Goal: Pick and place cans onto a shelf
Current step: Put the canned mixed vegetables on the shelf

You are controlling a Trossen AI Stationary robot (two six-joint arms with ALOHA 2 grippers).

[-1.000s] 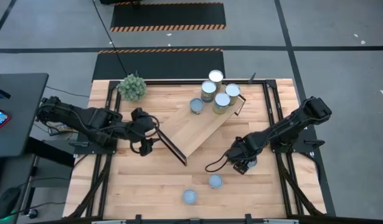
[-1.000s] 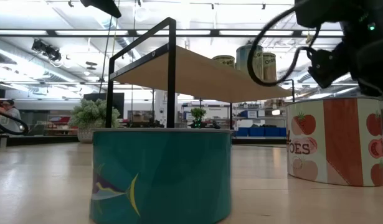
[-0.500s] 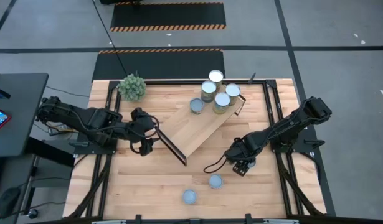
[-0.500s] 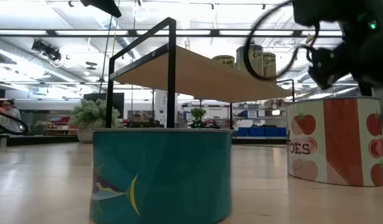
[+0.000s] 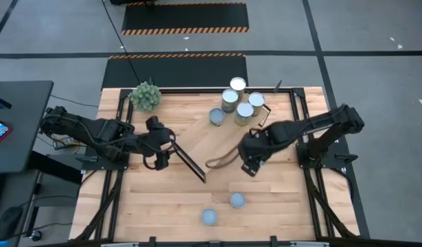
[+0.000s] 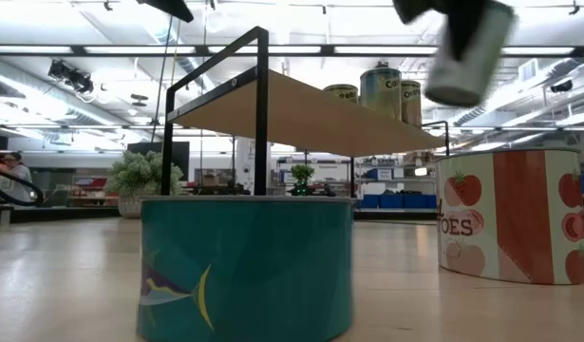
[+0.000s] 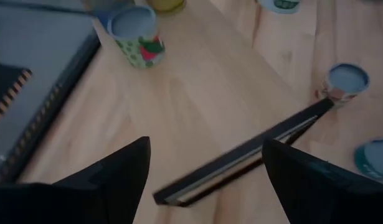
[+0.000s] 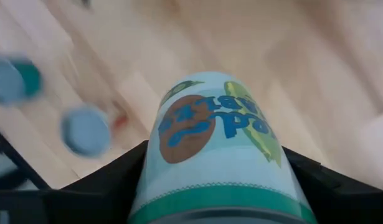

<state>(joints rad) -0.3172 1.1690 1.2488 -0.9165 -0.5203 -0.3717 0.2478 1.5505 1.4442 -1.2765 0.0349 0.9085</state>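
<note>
The right gripper (image 5: pixel 250 165) clamps a pale green-labelled cylindrical can (image 8: pixel 219 146) above the table, beside the long light-wood shelf (image 5: pixel 221 140). The left gripper (image 5: pixel 164 152), fingers apart, waits beside that shelf's black end frame.

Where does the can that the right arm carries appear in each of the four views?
High view: hidden under the right gripper, beside the shelf.
Low view: the carried can is at upper right, tilted, higher than the shelf.
Left wrist view: not in it.
Right wrist view: it fills the centre, between the jaws.
Shared landmark: the shelf.
</note>
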